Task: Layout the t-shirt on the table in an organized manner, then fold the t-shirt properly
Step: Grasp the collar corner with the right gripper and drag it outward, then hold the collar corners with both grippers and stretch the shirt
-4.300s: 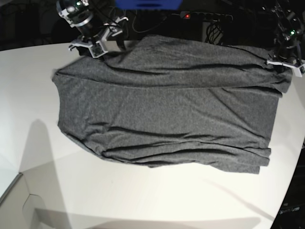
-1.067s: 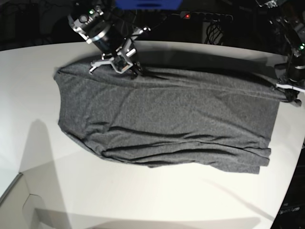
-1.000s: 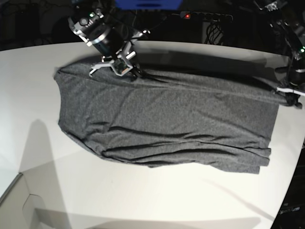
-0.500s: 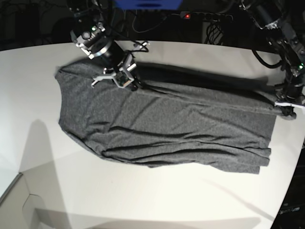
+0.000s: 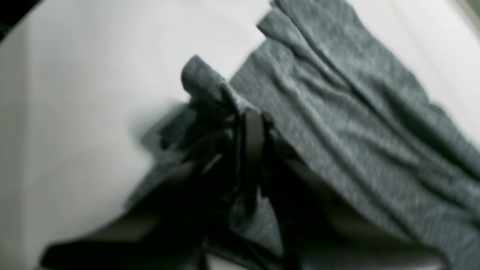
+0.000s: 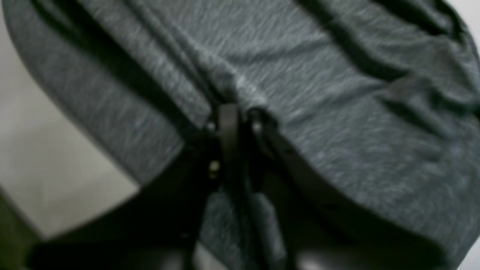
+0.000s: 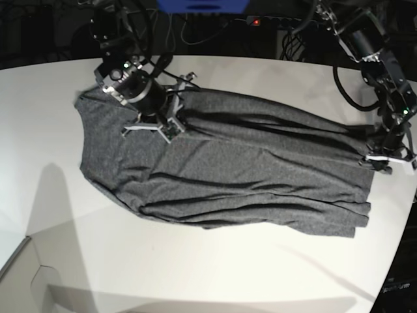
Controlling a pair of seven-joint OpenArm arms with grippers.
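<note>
You have the t-shirt [image 7: 228, 176] spread on the table [image 7: 195, 274], one long fold underway; both grippers [image 7: 171, 125] [image 7: 378, 164] pinch its folded edge; more folds remain.

One t-shirt [image 7: 228, 176], heathered dark grey, is the only garment in view. One white tabletop [image 7: 215, 274] lies under it. Two robot arms reach in from the far side, each ending in one gripper: the right gripper [image 7: 171, 125] at far left, the left gripper [image 7: 383, 163] at the right edge.
</note>
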